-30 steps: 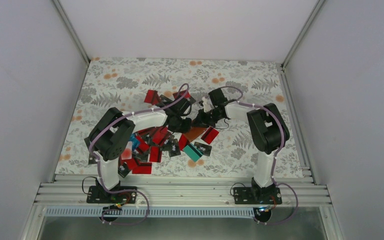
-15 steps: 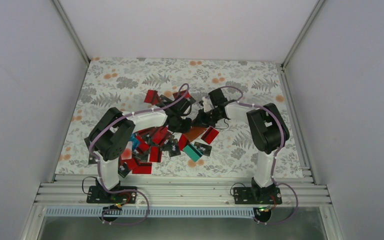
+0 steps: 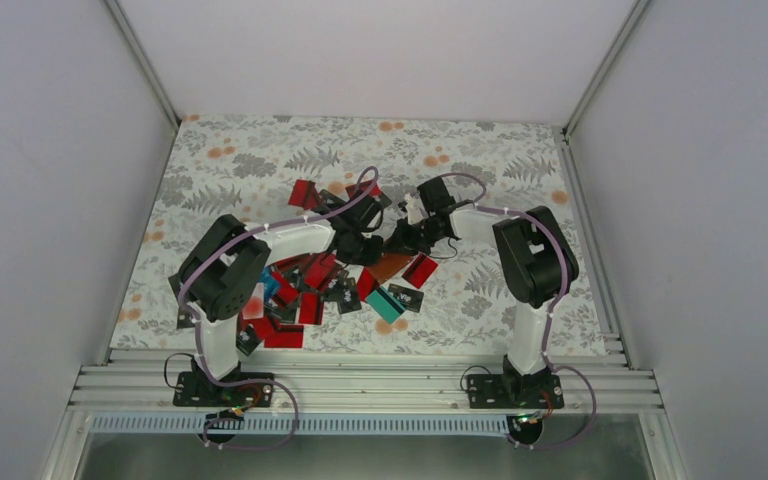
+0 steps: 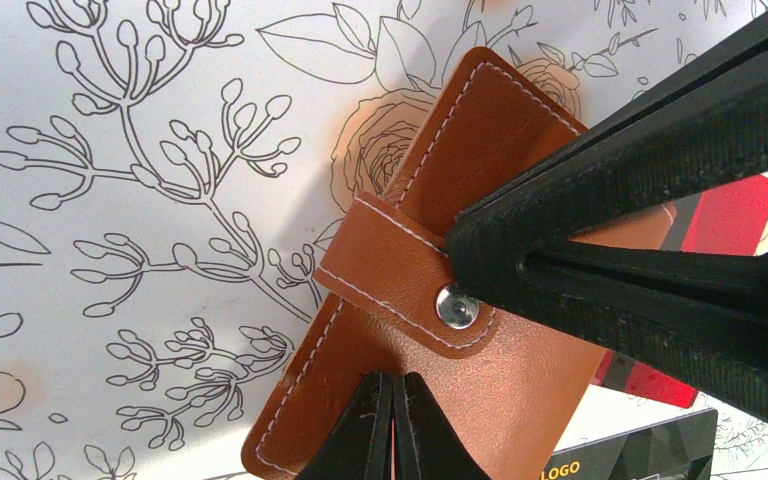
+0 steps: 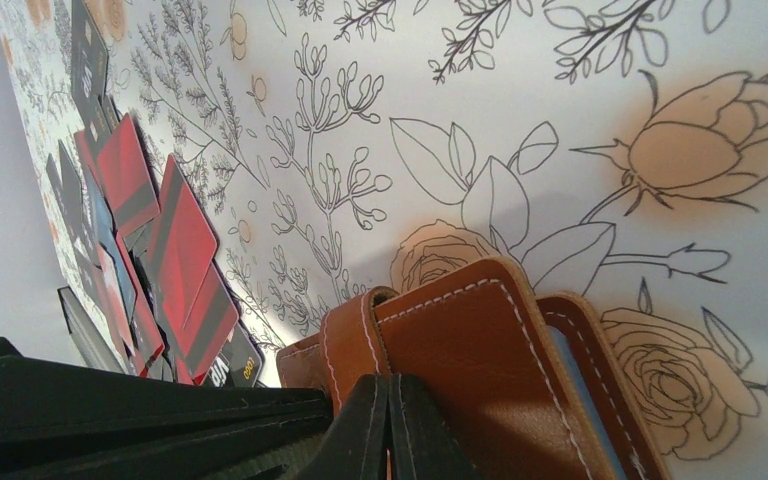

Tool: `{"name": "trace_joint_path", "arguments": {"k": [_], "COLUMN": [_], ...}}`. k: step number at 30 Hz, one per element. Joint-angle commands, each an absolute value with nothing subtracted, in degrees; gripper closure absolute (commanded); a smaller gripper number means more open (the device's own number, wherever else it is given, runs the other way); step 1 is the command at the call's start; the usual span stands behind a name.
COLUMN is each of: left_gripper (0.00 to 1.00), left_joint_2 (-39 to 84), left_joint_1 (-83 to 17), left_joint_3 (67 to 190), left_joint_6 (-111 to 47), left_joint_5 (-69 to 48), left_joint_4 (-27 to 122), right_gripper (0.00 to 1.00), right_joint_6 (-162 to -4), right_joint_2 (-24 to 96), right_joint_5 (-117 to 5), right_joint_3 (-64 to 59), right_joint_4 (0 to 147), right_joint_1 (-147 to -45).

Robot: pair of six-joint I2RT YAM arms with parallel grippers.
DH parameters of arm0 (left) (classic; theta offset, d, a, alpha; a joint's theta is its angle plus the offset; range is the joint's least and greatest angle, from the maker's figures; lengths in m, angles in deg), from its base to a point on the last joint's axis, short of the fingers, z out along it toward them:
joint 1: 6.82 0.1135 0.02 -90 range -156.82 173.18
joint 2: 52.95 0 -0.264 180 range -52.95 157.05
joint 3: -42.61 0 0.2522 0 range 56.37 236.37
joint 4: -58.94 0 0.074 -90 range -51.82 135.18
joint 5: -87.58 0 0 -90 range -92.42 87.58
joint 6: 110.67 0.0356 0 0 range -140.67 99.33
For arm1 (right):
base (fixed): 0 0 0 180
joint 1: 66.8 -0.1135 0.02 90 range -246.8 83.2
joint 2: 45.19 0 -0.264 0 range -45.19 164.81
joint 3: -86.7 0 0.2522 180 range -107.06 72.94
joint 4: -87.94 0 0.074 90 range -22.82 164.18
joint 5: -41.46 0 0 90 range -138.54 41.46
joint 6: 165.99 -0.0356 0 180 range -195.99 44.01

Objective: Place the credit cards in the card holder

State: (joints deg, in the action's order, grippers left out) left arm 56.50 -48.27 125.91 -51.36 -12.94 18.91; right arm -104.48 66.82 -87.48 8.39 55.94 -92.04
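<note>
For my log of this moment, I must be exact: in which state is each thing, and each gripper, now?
card holder: folded, lying on the table, strap seemingly snapped.
credit cards: loose, heaped on the table.
left gripper: shut, tips at the card holder.
right gripper: shut, tips at the card holder.

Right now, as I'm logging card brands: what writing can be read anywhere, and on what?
"LOGO": yellow letters on a thin black plastic card, left wrist view.
Yellow print on a black card, right wrist view: blurred.
White marks on the heaped red and black cards: too small.
</note>
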Motion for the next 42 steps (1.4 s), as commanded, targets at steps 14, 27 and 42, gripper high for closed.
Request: {"name": "trace_joint_path", "arguments": {"k": [14,27,42], "left_gripper": [0.95,0.95,0.95], "left_joint_2": [57.3,58.4,63.9], "left_joint_1": [-48.5,-48.5,-50.8], "left_joint_3": [128.9,134.7,125.5], "left_joint_6": [-53.2,-54.7,-57.2], "left_joint_5": [-10.6,-9.8,-9.9], "left_joint_4": [15.6,14.8,19.0], "right_gripper": [0.95,0.96,0.95], "right_joint_6": [-104.6,-104.4,-104.6], "right_joint_2": [67.4,66.8,66.7], "right_joint_5": [-81.8,-81.4,-81.2], "right_joint_3": [14.1,16.1,16.2], "right_joint_4": [57.6,58.9,59.1], "right_joint_1": [-94.0,-94.0,-94.0]}}
